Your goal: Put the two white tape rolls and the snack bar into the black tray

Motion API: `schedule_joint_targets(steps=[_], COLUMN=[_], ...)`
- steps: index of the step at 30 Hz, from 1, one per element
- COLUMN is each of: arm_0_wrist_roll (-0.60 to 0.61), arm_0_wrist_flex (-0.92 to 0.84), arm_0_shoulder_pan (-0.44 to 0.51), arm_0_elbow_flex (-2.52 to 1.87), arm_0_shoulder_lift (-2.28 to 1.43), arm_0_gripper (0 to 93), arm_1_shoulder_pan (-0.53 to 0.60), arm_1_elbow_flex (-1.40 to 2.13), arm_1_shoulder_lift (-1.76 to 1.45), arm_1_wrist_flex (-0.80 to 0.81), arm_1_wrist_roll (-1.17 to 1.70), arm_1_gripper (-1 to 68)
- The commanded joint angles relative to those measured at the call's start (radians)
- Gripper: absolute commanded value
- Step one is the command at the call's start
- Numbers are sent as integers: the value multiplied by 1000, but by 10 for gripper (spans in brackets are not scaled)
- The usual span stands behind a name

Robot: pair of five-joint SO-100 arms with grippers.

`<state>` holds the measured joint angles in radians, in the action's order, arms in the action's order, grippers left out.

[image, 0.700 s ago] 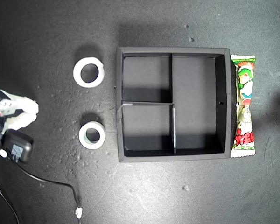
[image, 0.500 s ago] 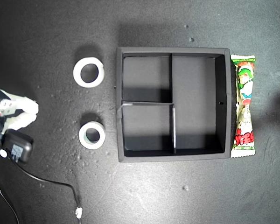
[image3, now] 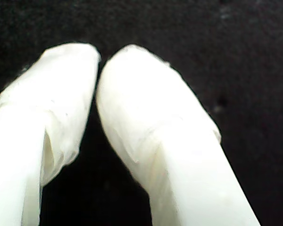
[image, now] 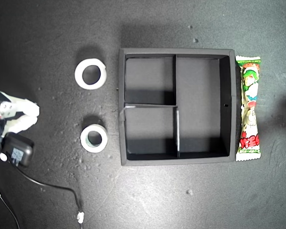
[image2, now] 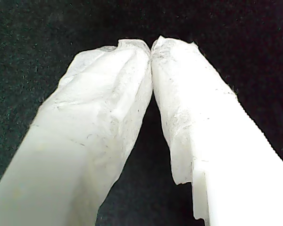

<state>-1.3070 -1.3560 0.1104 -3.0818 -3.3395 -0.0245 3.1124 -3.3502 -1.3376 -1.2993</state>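
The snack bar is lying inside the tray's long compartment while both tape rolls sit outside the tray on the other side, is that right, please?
Not quite. The exterior view shows the snack bar lying on the table just outside the black tray, along its wall on that view's right; the long compartment holds nothing. Both tape rolls do sit outside the tray on the other side.

A dark speckled table point(image: 148, 200) fills the exterior view. A black cable point(image: 47, 183) runs along its surface near that view's lower left corner, ending in a small white connector point(image: 79, 217). Pale crumbs point(image: 189, 192) dot the table.
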Motion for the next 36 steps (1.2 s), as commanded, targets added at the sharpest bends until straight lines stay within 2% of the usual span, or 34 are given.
schedule_joint_targets(steps=[1,5,7,9,12,19,21,24,25,28,29,31,32,33,34,36], arm_0_wrist_roll=[12,12,-40,0,-44,-35,-35,-196,-190,-52,-86,-245,-255,-213,-164,-74], arm_0_wrist_flex=[-37,-37,-38,-38,-38,-38,-38,-31,-2,98,92,34,37,64,104,199], arm_0_shoulder_pan=[11,11,11,11,14,14,14,-12,-32,-31,-35,-46,-48,-49,-31,23], arm_0_elbow_flex=[-57,-57,-57,-57,-57,-57,-57,-57,-57,-57,-57,-57,-57,-57,-57,-57], arm_0_shoulder_lift=[-46,-46,-46,-46,-46,-46,-46,-46,-46,-48,-48,-48,-48,-48,-48,-44], arm_0_gripper=[3,3,3,3,3,3,3,3,3,43,78,80,78,63,0,0], arm_1_shoulder_pan=[5,5,5,5,5,14,28,84,101,98,100,107,103,92,81,67], arm_1_elbow_flex=[12,12,12,12,12,12,12,12,12,12,12,12,12,12,12,12], arm_1_shoulder_lift=[2,2,2,2,2,2,2,2,2,2,2,2,2,2,2,2], arm_1_wrist_flex=[-3,-3,-3,-3,-3,9,63,279,321,330,328,333,337,342,345,362], arm_1_wrist_roll=[5,6,6,8,8,8,17,241,305,345,342,304,233,137,-12,-253], arm_1_gripper=[-1,-1,-1,-1,-1,-2,-3,-3,-3,-3,-3,-3,-3,-3,-3,-3])
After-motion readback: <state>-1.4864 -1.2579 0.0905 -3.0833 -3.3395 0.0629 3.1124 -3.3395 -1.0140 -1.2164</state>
